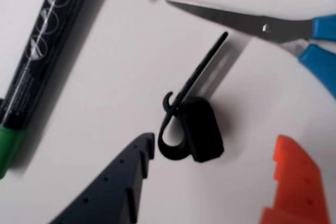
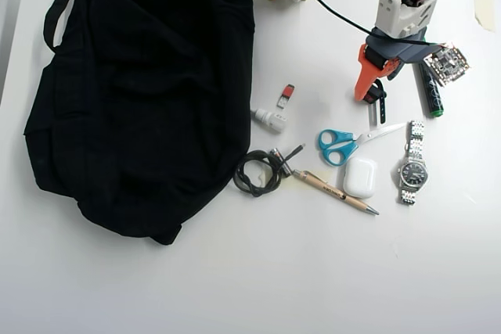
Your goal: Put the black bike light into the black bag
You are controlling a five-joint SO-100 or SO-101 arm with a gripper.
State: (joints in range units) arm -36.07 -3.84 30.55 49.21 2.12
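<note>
The black bike light lies on the white table with its thin rubber strap pointing away towards the scissors. No red lens shows in the wrist view. My gripper is open, with the dark finger left of the light and the orange finger right of it. Neither finger touches it. In the overhead view the gripper is at the upper right, over the light. The large black bag lies far to the left, its shoulder strap at the top left.
A green-capped marker lies left of the light and blue-handled scissors beyond it. In the overhead view a watch, a white earbud case, a pen, a coiled cable, a USB stick and a small white bottle lie between gripper and bag.
</note>
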